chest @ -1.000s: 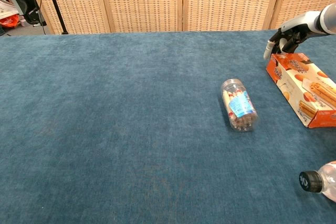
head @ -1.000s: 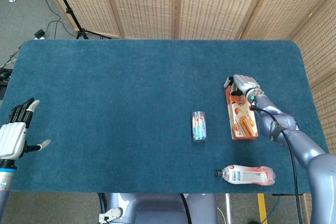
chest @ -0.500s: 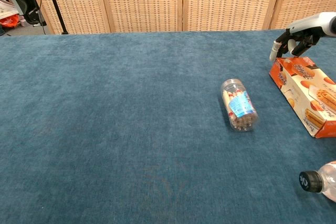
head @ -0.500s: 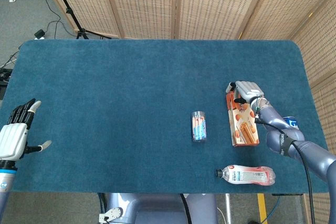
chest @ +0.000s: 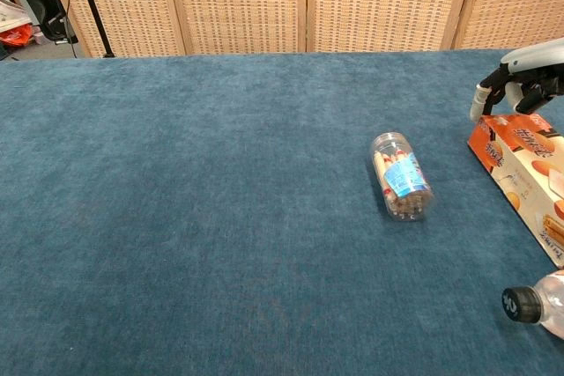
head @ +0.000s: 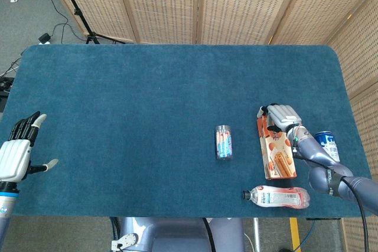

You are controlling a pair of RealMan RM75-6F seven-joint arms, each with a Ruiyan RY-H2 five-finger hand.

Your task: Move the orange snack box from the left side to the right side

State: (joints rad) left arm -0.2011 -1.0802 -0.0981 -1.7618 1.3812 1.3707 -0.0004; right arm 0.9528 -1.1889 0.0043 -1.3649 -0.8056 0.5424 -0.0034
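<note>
Now: orange snack box [head: 277, 149] lies flat at the right side of the bench [head: 147, 104], right hand [head: 282, 117] curled over its far end.

Fingers [chest: 483, 100] hook over the box's far edge, probably to drag it rather than lift it; whether they truly grip cannot be told. Left hand [head: 18, 151] hovers over the bench's left side, fingers spread, holding nothing. Head view alone shows the left hand, the blue can [head: 326, 143] and the whole water bottle [head: 277, 196]; chest view shows only the bottle's cap. Snack jar [head: 223, 141] lies near the middle.
</note>
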